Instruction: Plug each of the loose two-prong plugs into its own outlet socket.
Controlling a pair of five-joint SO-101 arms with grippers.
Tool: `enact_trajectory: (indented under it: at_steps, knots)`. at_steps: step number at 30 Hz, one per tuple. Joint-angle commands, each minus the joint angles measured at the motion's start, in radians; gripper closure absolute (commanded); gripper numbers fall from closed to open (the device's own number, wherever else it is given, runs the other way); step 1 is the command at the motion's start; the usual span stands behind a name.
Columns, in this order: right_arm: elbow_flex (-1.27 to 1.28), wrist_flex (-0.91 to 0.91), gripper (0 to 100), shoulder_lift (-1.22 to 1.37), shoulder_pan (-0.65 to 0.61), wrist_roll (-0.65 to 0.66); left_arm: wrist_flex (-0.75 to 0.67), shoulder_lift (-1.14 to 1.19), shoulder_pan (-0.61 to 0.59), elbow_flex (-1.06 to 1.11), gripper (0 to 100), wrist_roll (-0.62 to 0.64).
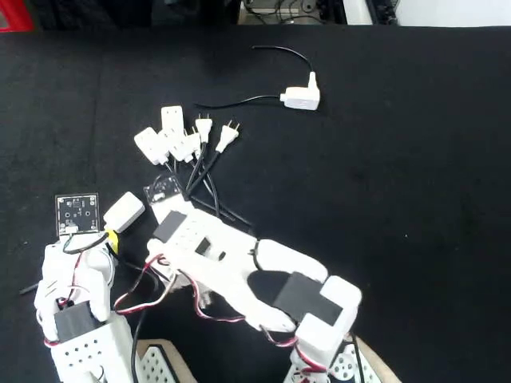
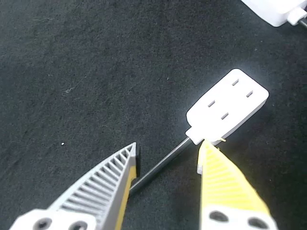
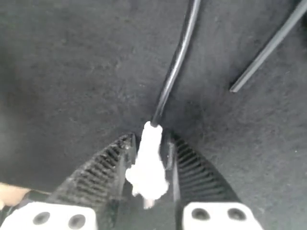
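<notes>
Plug (image 3: pixel 147 165): small, light, rigid white body, clamped in the right gripper (image 3: pixel 148 140). Its springy black cord (image 3: pixel 177 62) runs ahead and may tug. Best held by the body.
Socket (image 2: pixel 228 105): light, likely to slide. It lies just ahead of the left gripper (image 2: pixel 167 146), whose jaws stand apart astride its lead (image 2: pixel 160 165).

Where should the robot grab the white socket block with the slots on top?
The socket block lies flat, slots up, so probably pinch its two long side edges from above, near the end with the cord, which the open left gripper straddles.
</notes>
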Motion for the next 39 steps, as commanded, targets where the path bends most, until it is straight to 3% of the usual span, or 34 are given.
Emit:
enact_trajectory:
  at_steps: [1, 10, 12, 21, 23, 28, 30, 39]
  knots:
    - [-0.076, -0.005, 88.5, 0.03, -0.012, -0.011, -0.012, 0.002, 0.01, 0.018, 79, -0.005]
    - [-0.105, 0.018, 92.2, 0.073, -0.014, -0.011, -0.012, 0.002, 0.01, 0.018, 79, -0.005]
    - [-0.136, 0.061, 96.9, 0.073, -0.014, -0.009, -0.012, 0.002, 0.01, 0.018, 79, -0.005]
    - [-0.234, 0.269, 96.2, 0.081, -0.025, 0.054, -0.012, 0.002, 0.01, 0.018, 79, -0.006]
    - [-0.222, 0.25, 93.3, 0.082, -0.031, 0.052, -0.012, 0.002, 0.01, 0.018, 79, -0.006]
    - [-0.162, 0.184, 73.7, 0.081, -0.029, 0.054, -0.012, 0.002, 0.01, 0.018, 79, -0.006]
    - [-0.157, 0.187, 71.7, 0.081, -0.026, 0.054, -0.012, 0.002, 0.01, 0.018, 79, -0.006]
    - [-0.159, 0.354, 91.1, 0.073, -0.006, 0.158, -0.012, 0.002, 0.01, 0.018, 79, -0.006]
